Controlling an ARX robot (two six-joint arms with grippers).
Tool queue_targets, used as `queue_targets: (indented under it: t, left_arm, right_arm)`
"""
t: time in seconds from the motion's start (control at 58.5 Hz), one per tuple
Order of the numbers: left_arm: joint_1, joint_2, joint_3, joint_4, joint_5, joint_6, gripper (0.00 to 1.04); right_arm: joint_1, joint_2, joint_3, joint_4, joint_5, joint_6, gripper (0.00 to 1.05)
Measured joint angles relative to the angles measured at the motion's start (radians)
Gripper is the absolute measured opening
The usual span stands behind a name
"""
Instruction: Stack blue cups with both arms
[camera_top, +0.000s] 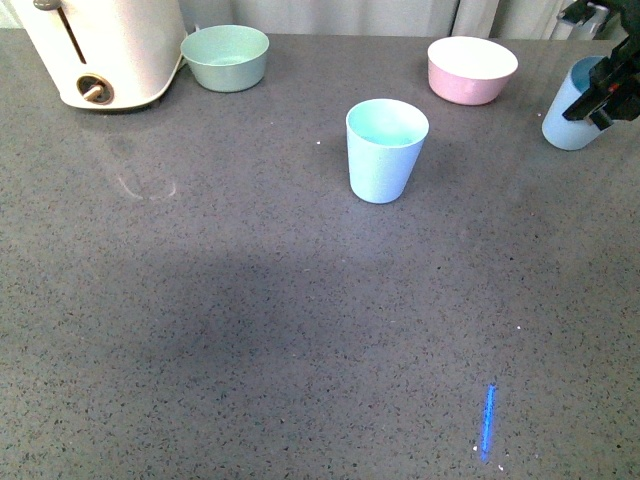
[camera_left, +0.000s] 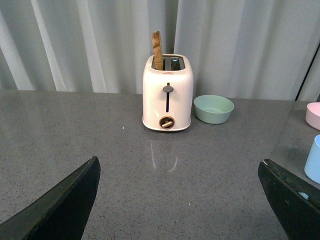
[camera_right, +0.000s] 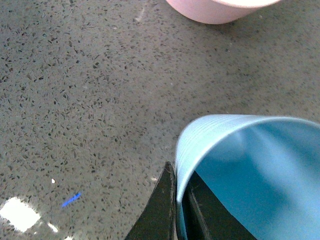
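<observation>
One pale blue cup (camera_top: 386, 150) stands upright in the middle of the grey table. The second blue cup (camera_top: 568, 110) is at the far right edge, tilted, with my right gripper (camera_top: 606, 95) shut on its rim. In the right wrist view the two black fingers (camera_right: 164, 202) pinch the wall of that cup (camera_right: 250, 165), one inside and one outside. My left gripper (camera_left: 182, 200) is open and empty, its black fingertips (camera_left: 75, 200) wide apart above bare table; the edge of the standing cup (camera_left: 313, 160) shows at that view's right side.
A white toaster (camera_top: 105, 50) stands at the back left with a green bowl (camera_top: 226, 57) beside it. A pink bowl (camera_top: 471, 68) sits at the back right, close to the held cup. A curtain hangs behind the table.
</observation>
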Motion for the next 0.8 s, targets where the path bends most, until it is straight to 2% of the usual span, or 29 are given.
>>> queue_targets:
  t: [0.205, 0.274, 0.376, 0.547, 0.701, 0.803]
  left_arm:
    - [0.0, 0.0, 0.0, 0.0, 0.0, 0.0, 0.96]
    - [0.0, 0.0, 0.0, 0.0, 0.0, 0.0, 0.96]
    - [0.0, 0.0, 0.0, 0.0, 0.0, 0.0, 0.96]
    - [0.0, 0.0, 0.0, 0.0, 0.0, 0.0, 0.96]
    - [0.0, 0.0, 0.0, 0.0, 0.0, 0.0, 0.96]
    - [0.0, 0.0, 0.0, 0.0, 0.0, 0.0, 0.96]
  right_arm:
    - [-0.02, -0.104, -0.069, -0.061, -0.068, -0.044, 0.02]
    - [-0.011, -0.179, -0.092, -0.115, -0.135, -0.079, 0.02]
    - [0.037, -0.305, -0.118, -0.172, -0.218, -0.109, 0.02]
    - [0.146, -0.441, -0.158, -0.216, -0.291, -0.112, 0.02]
    - [0.27, -0.484, -0.236, -0.237, -0.257, -0.135, 0.02]
    - [0.316, -0.467, -0.25, -0.232, -0.216, -0.133, 0.02]
